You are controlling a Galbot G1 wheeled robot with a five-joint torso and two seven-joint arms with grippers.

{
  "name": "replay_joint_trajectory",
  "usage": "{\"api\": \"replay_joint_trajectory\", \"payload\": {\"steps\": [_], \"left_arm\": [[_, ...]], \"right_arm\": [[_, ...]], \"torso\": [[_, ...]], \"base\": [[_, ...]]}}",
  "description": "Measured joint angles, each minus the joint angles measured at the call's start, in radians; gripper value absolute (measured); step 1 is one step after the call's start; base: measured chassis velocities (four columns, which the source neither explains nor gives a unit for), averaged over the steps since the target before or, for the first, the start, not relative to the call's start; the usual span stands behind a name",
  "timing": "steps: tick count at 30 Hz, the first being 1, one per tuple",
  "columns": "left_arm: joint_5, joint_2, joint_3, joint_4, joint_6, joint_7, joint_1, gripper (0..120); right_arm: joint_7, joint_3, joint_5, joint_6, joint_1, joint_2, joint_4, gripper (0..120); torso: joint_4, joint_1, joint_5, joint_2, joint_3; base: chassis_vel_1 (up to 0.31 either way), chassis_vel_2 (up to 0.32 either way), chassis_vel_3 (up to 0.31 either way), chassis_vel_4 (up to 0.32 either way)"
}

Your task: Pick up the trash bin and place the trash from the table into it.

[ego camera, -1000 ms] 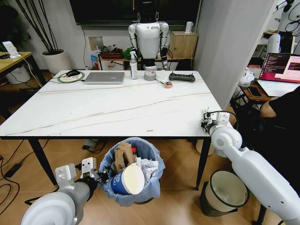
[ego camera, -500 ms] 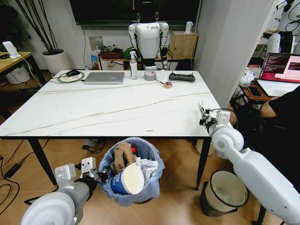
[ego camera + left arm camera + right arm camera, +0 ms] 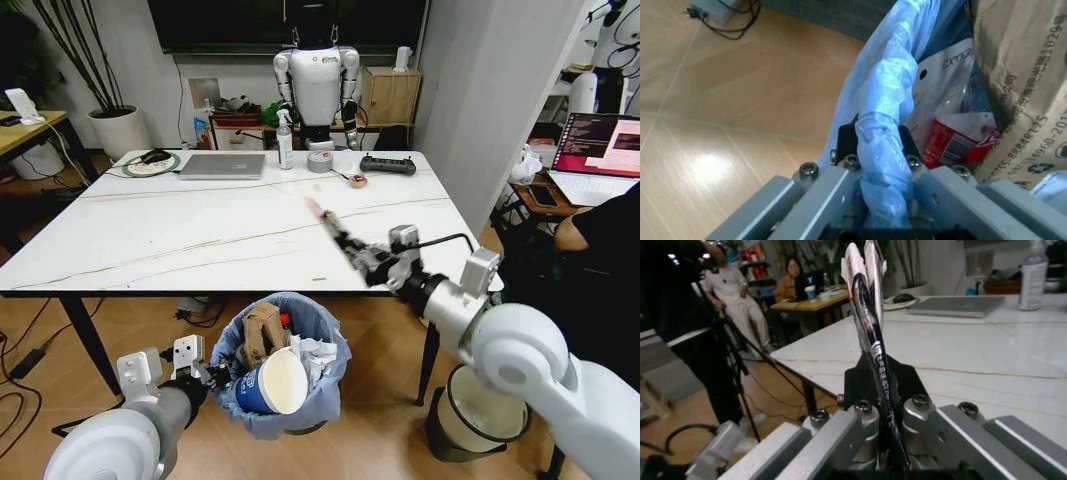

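Wrapper (image 3: 870, 315) pinched edge-on between right fingers (image 3: 888, 405).

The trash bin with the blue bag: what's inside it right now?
The trash bin holds a blue paper cup, torn brown cardboard box, crumpled white paper and a red-labelled plastic bottle. Anything deeper is covered. The left gripper pinches its bag-lined rim.

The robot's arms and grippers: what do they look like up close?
Both arms are smooth, rounded white shells. The left gripper and right gripper are grey metal blocks with visible screws and black finger mounts. A black cable loops near the right wrist.
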Motion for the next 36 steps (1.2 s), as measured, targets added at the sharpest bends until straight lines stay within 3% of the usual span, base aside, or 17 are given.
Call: {"api": "replay_joint_trajectory", "payload": {"steps": [8,23,36], "left_arm": [[0.003,0.005,0.011,0.0,0.0,-0.001,-0.006,0],[0.009,0.011,0.021,0.0,0.0,-0.002,-0.003,0],[0.01,0.011,0.022,0.0,0.0,-0.002,-0.006,0]], "right_arm": [[-0.114,-0.039,-0.13,0.011,-0.097,-0.024,0.017,0],[-0.061,-0.114,-0.201,-0.04,-0.082,-0.022,-0.028,0],[-0.042,-0.125,-0.247,-0.054,-0.081,-0.032,-0.022,45]], "torso": [[-0.0001,0.0,0.0002,0.0,0.0],[0.0,0.0,0.0001,0.0,0.0],[-0.0001,0.0,0.0001,0.0,0.0]], "base": [[0.0,0.0,0.0,0.0],[0.0,0.0,0.0,0.0],[0.0,0.0,0.0,0.0]]}}
